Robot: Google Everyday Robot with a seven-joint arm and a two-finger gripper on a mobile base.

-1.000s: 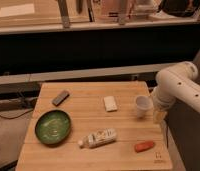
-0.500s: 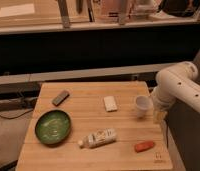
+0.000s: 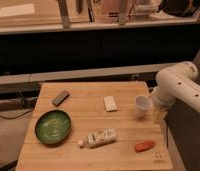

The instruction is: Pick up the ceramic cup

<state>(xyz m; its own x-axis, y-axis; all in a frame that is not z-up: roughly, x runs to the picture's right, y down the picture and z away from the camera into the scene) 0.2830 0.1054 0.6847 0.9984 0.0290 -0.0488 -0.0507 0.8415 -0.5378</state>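
Observation:
The ceramic cup is a small white round cup standing upright near the right edge of the wooden table. My white arm comes in from the right. My gripper hangs at the arm's lower end, just right of the cup and slightly lower in the picture, at the table's right edge. It holds nothing that I can see.
A green bowl sits at the front left. A white labelled bottle lies on its side at the front middle. A flat white block lies left of the cup. A dark grey bar lies at the back left. An orange-red object lies at the front right.

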